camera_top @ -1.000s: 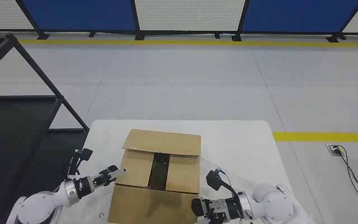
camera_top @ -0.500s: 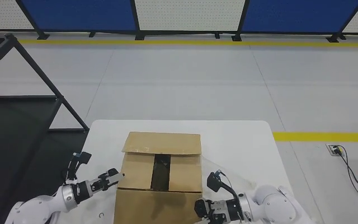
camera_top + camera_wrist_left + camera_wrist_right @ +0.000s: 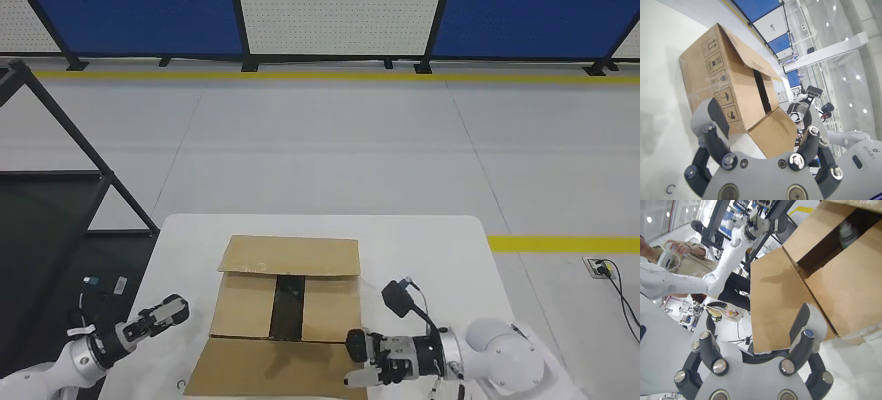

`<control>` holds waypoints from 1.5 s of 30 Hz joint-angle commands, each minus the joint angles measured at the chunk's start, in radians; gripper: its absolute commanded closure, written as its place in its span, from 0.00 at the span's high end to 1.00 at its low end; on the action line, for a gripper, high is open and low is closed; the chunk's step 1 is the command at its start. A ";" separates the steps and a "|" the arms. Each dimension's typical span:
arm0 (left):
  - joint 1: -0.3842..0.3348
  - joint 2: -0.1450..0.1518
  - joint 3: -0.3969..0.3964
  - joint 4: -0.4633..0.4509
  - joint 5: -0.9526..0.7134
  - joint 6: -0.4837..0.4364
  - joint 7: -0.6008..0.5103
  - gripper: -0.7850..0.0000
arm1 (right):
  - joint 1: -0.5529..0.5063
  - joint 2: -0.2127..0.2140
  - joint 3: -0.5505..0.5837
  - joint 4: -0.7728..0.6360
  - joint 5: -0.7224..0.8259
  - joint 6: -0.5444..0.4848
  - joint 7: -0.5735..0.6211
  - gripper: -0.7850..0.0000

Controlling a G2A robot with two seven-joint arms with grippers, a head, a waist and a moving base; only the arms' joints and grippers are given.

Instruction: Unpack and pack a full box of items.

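A cardboard box (image 3: 240,305) (image 3: 730,79) (image 3: 848,279) is being borne by the white table (image 3: 420,260) (image 3: 659,56), toward the robot's edge. Its far flap (image 3: 290,258) (image 3: 753,56) is being held up at a slant. The two side flaps are lying flat with a dark slot between them, and the near flap (image 3: 270,365) (image 3: 776,132) (image 3: 772,298) is being spread outward toward the robot. Through the slot a bottle (image 3: 847,235) is being shown inside the box.

The right gripper (image 3: 357,362) (image 3: 757,321) is being held at the near flap's right corner. Its fingers are being kept wide apart, with the flap's corner appearing between them and nothing clamped. Whether the flap is being touched cannot be told.

The left gripper (image 3: 165,312) (image 3: 762,111) is being held off the box's left side, apart from it, near the table's left edge. Its fingers are likewise spread, with nothing between them. A small C-shaped ring (image 3: 182,384) (image 3: 670,188) is lying on the table nearby.
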 commanded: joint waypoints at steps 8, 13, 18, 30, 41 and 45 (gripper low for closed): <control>0.016 0.005 -0.027 0.000 -0.047 -0.017 -0.014 1.00 | 0.069 -0.014 -0.010 0.041 0.067 0.183 -0.132 1.00; 0.016 0.005 -0.027 0.000 -0.047 -0.017 -0.014 1.00 | 0.066 -0.014 -0.010 0.041 0.067 0.184 -0.137 1.00; 0.021 0.005 -0.028 -0.014 -0.058 0.002 0.035 1.00 | 0.063 -0.022 -0.016 0.091 0.111 0.288 -0.230 1.00; 0.009 0.010 -0.038 0.002 -0.139 0.006 0.046 1.00 | 0.149 -0.051 -0.071 0.229 0.156 0.425 -0.339 1.00; -0.012 0.013 -0.013 0.050 -0.143 0.022 0.053 1.00 | 0.224 -0.085 -0.103 0.304 0.257 0.332 -0.396 1.00; -0.014 0.015 -0.011 0.060 -0.157 0.024 0.049 1.00 | 0.274 -0.105 -0.127 0.342 0.288 0.305 -0.444 1.00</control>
